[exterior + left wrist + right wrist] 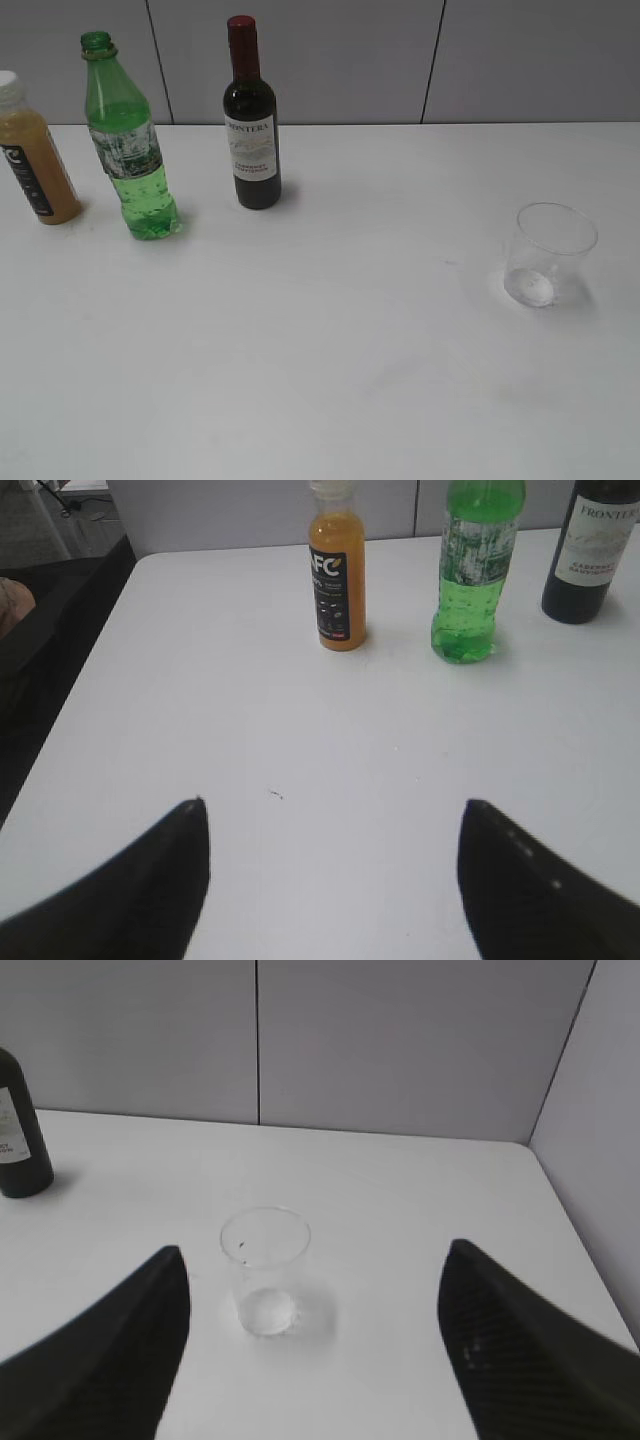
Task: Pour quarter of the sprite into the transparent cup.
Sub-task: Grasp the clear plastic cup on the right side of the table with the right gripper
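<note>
Nothing poured yet, by look of it: whole task ahead. Tall translucent green plastic sprite bottle [130,150], cap off, upright far-left on white worktop [320,380], between tan juice bottle with white cap [35,150] and dark wine bottle with red cap [250,120]; green liquid fills most of it. Small clear tumbler [548,255] well apart at right, upright, appears empty. Left pincer [335,865] spread, holding nothing, facing bottles. Right pincer [315,1330] spread, empty, tumbler ahead between its fingers.

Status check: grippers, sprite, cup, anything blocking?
Left gripper and right gripper open, empty. Sprite bottle upright, uncapped, untouched; transparent cup upright, empty. Juice bottle and wine bottle flank the sprite.
</note>
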